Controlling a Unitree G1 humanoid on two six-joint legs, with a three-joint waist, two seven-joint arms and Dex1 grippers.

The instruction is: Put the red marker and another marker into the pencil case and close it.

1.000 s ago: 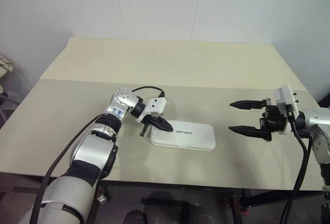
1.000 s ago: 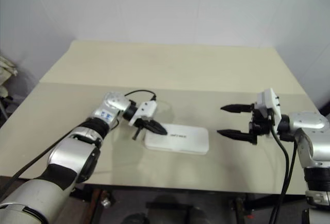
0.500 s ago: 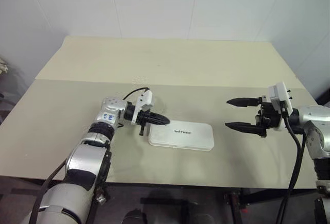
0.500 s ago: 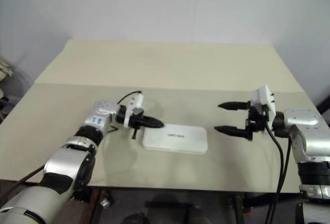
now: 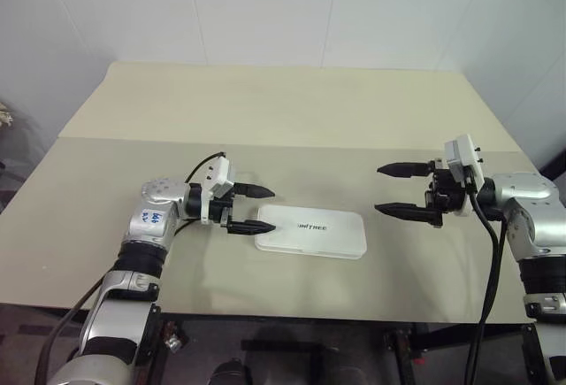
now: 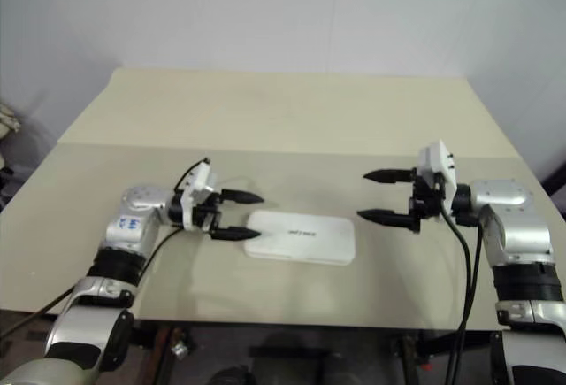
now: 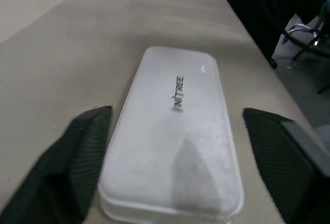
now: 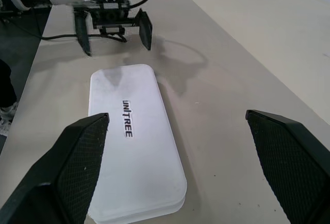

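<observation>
We see the table [image 5: 292, 111] holding the pencil case [image 5: 312, 231], lid down and flat, but by our read the task is still under way. To go on well we check the lid is seated all round and bring both arms in level, no nudging. Left gripper [image 5: 253, 208] sits just off the case's left end, fingers spread, holding nothing. Right gripper [image 5: 400, 189] hangs off to the case's right, also spread and empty.
</observation>
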